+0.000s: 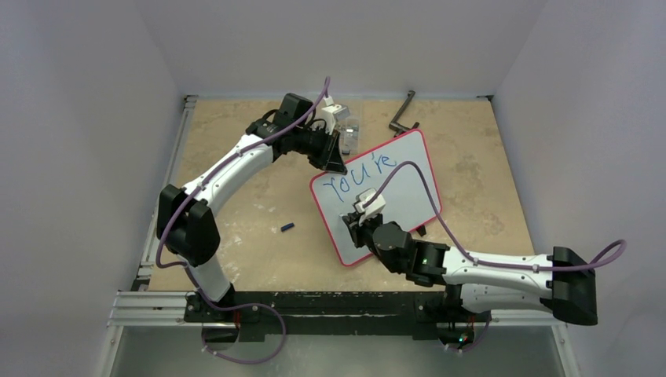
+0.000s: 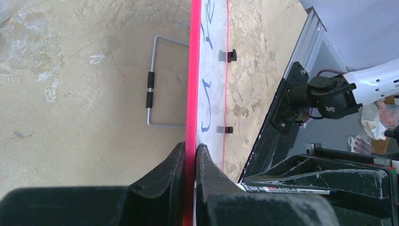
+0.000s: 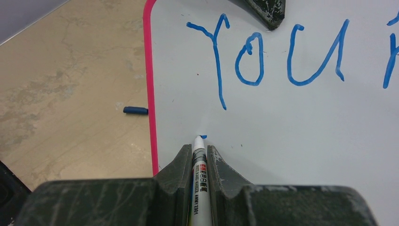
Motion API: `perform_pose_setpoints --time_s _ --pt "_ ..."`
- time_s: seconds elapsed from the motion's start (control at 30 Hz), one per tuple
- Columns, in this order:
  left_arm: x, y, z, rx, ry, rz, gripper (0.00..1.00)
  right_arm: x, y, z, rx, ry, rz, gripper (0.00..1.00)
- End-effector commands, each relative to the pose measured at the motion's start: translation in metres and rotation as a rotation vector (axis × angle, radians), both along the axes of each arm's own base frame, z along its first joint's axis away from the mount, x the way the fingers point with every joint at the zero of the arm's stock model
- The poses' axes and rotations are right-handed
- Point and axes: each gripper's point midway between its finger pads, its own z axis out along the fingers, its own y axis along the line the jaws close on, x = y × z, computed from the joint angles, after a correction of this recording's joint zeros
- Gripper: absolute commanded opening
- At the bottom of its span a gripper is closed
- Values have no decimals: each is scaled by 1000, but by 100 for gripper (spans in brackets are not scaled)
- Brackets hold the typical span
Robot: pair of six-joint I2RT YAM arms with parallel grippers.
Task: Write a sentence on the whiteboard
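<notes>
The whiteboard (image 1: 397,184), white with a red frame, stands tilted at the table's middle. On it the blue sentence (image 1: 361,176) reads "You're" in one slanted line; the right wrist view shows "You" (image 3: 263,56). My left gripper (image 1: 333,161) is shut on the board's red top edge (image 2: 192,94), one finger on each side. My right gripper (image 1: 355,224) is shut on a white marker (image 3: 199,160). Its blue tip touches the board below the "Y", beside the red left edge (image 3: 151,94), where a tiny blue mark shows.
A blue marker cap (image 1: 287,228) lies on the tan table left of the board, also in the right wrist view (image 3: 135,110). A clear container (image 1: 349,129) and a black hex key (image 1: 403,114) lie behind the board. The board's wire stand (image 2: 153,89) rests on the table.
</notes>
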Motion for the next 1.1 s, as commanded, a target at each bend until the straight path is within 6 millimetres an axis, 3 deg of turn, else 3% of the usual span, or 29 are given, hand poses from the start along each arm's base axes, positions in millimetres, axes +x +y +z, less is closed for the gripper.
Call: perform_pose_setpoints --time_s 0.0,0.4,0.8,0.9,1.07 --pt "15 7 11 33 -125 55 0 1 12 20 55 -24 16 0" --pt "16 8 11 39 -129 60 0 -10 15 3 44 20 72 0" --pt "17 9 11 41 -134 63 0 -11 -13 -13 27 61 -9 0" --pt "17 9 11 41 -134 62 0 -7 -19 -12 24 60 -54 0" --pt "17 9 11 41 -132 62 0 -1 -21 7 45 36 -99 0"
